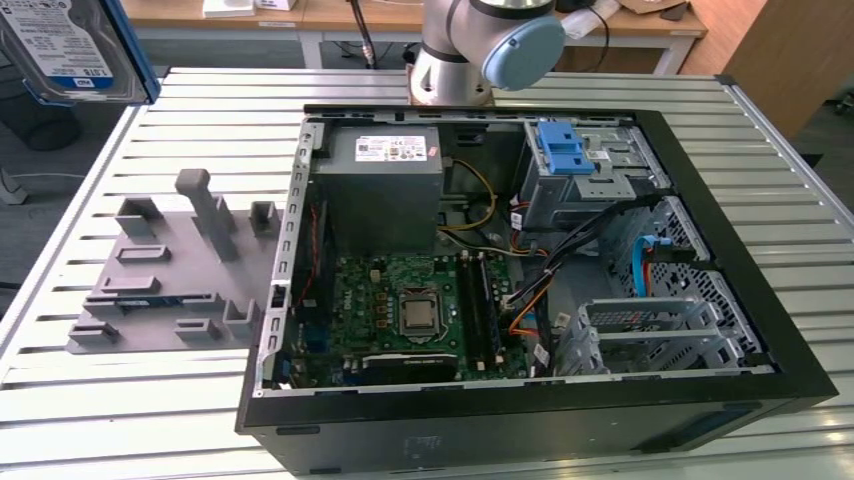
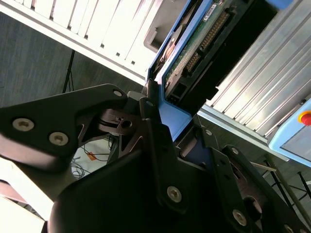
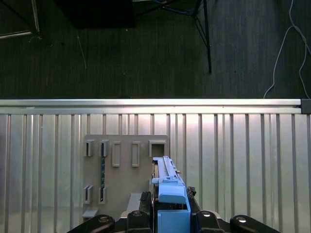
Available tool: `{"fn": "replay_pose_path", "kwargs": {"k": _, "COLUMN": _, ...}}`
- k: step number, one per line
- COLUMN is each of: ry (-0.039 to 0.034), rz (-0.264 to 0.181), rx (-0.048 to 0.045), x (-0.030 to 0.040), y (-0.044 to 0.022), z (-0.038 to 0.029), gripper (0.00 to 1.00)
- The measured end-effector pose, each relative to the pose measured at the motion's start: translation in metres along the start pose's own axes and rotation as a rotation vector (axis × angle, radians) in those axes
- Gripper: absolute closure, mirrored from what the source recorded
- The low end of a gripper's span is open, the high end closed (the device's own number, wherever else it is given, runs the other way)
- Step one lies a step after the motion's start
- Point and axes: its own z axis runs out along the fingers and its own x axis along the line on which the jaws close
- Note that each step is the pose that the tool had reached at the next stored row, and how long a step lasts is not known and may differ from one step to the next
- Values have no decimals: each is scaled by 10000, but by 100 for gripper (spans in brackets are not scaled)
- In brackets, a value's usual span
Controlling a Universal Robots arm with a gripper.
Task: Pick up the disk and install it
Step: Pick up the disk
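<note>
The slatted metal table is lit brightly and evenly from above in the exterior view, and pale glare is thrown off its slats on both sides of the computer case. The interior of the case is left in soft shade. In the first wrist view the floor beyond the table is rendered dim. In the second wrist view the gripper is underexposed, perhaps backlit by the washed-out slats behind the disk.
</note>
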Motion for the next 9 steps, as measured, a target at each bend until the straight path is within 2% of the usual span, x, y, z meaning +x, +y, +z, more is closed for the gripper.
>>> {"fn": "replay_pose_path", "kwargs": {"k": 9, "ry": 0, "rz": 0, "rx": 0, "x": 0, "y": 0, "z": -1, "gripper": 63}}
